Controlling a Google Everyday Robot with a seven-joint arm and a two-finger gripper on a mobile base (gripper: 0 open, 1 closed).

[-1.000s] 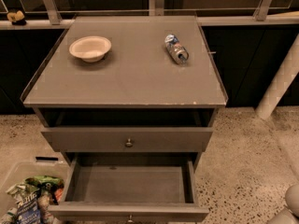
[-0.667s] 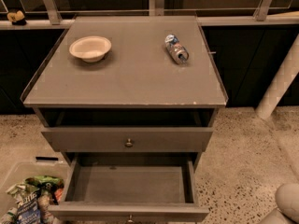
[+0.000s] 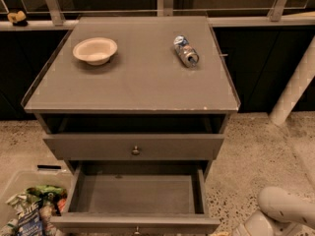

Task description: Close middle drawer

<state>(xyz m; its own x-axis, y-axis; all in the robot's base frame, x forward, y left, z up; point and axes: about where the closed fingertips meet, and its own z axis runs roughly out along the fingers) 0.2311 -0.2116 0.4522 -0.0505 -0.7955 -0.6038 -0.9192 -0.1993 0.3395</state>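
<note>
Robot arm (image 3: pixel 288 208) low at the right, just beside the wide-open middle drawer (image 3: pixel 138 194).
The gripper is out of view, so I cannot tell its state. A bowl (image 3: pixel 95 49) and a tipped can (image 3: pixel 186 50) sit on the cabinet top (image 3: pixel 138 85); a bin (image 3: pixel 19 181) stands left. Under the upper drawer (image 3: pixel 88 146), the open drawer's front faces me, its long axis left-right.

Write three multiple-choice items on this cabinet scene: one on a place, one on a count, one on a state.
1. Where is the can? A in a drawer; B on the cabinet top, right of the bowl; C on the floor.
2. How many bowls are there? A none; B one; C three.
3. The middle drawer is: A shut; B open, holding a can; C open, empty.
Answers: B, it lies on top beside the bowl; B, a single bowl shows; C, its bare inside shows.
The tool is out of view; only the arm shows, lower right.
</note>
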